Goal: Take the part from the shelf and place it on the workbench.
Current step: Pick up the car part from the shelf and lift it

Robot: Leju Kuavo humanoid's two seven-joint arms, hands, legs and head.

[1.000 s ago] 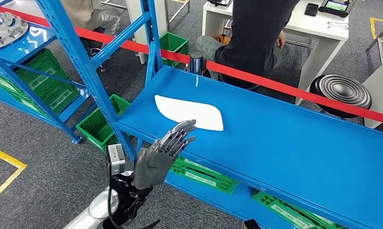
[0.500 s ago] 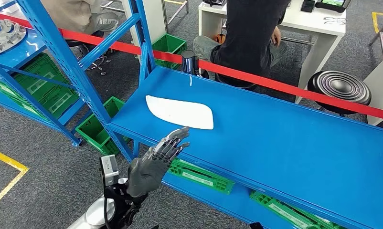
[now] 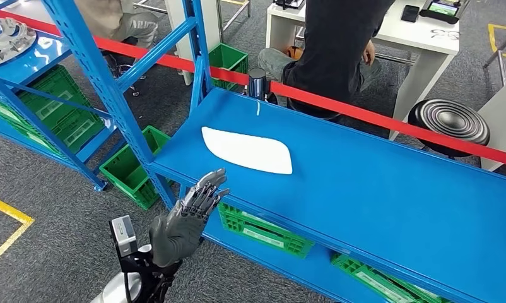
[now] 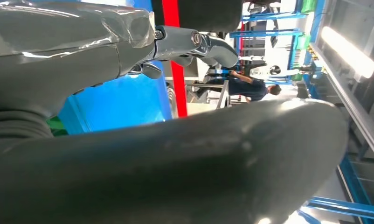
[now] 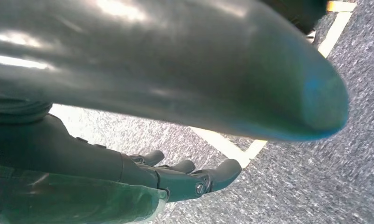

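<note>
where it lies on the workbench (image 3: 376, 189), the part (image 3: 247, 150) is flat, white.

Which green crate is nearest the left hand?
The crate under the workbench, just past the left hand. The crate on the floor by the shelf post lies farther off, and the others farther still.
</note>
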